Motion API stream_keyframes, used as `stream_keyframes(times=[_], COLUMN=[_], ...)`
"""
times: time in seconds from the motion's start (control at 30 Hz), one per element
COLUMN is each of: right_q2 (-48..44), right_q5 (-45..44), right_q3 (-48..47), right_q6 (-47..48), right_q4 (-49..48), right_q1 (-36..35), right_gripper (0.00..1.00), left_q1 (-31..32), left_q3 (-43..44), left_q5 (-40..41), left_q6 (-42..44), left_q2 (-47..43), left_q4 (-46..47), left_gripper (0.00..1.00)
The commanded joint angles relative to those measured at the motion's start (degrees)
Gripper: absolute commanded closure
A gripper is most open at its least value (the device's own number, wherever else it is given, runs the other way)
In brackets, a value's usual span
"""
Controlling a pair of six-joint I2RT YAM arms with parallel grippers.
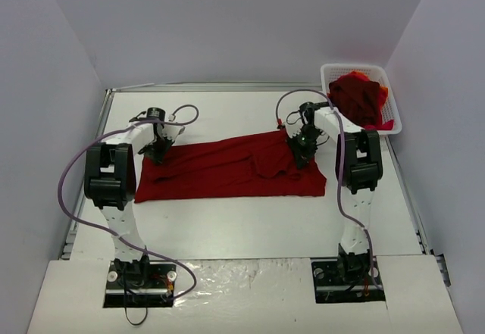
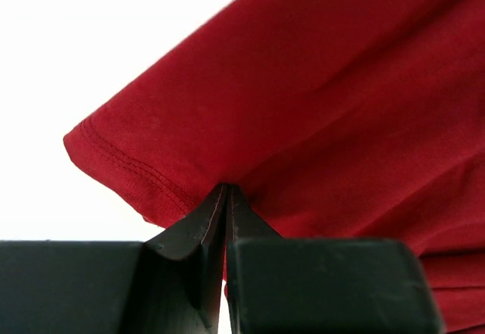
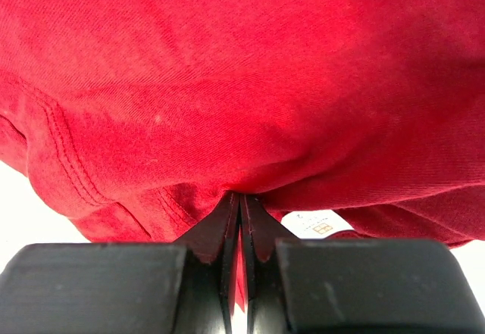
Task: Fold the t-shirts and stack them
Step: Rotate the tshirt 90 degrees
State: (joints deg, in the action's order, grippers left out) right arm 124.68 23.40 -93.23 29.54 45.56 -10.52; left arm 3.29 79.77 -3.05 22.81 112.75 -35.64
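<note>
A dark red t-shirt (image 1: 227,169) is laid out flat across the middle of the white tabletop (image 1: 227,224), long side running L to R. Its L end is pinched by the left fingers (image 2: 208,224), which are closed tight on the cloth just beside a stitched hem. The R part, near a folded-over flap, is clamped by the right fingers (image 3: 220,224), likewise closed on fabric, w/ a small white label (image 3: 314,224) seen just beside them. A pile of red shirts (image 1: 356,98) is held in a white basket (image 1: 352,67) at the far R corner.
</note>
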Motion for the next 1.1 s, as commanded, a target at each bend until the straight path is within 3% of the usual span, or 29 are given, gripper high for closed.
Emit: stream_keyframes(times=[0.0, 0.37, 0.67, 0.83, 1.07], right_q2=[7.5, 22.7, 33.7, 33.7, 33.3], right_q5=[-4.1, -1.3, 0.0, -1.6, -2.9], right_q3=[-4.2, -31.3, -53.1, -52.8, -53.4], right_q6=[0.9, -1.7, -5.8, -6.9, -8.5], right_q4=[-6.5, -2.6, -3.0, -9.3, -17.2], right_q1=[0.2, -0.1, -2.0, -4.8, -7.4], right_gripper=[1.00, 1.00, 0.97, 0.88, 0.83], left_q1=[0.5, 3.3, 9.8, 14.8, 18.0], left_q3=[-4.9, -13.1, -17.4, -18.2, -16.8], left_q5=[0.8, 1.3, -1.6, -2.9, -3.7], left_q6=[1.8, 2.2, 0.9, 0.0, -0.6], left_q2=[-2.5, -10.6, -14.0, -14.8, -14.7], left_q4=[-5.8, -9.7, -12.4, -13.4, -14.8], left_gripper=[0.98, 0.98, 0.98, 0.98, 0.98])
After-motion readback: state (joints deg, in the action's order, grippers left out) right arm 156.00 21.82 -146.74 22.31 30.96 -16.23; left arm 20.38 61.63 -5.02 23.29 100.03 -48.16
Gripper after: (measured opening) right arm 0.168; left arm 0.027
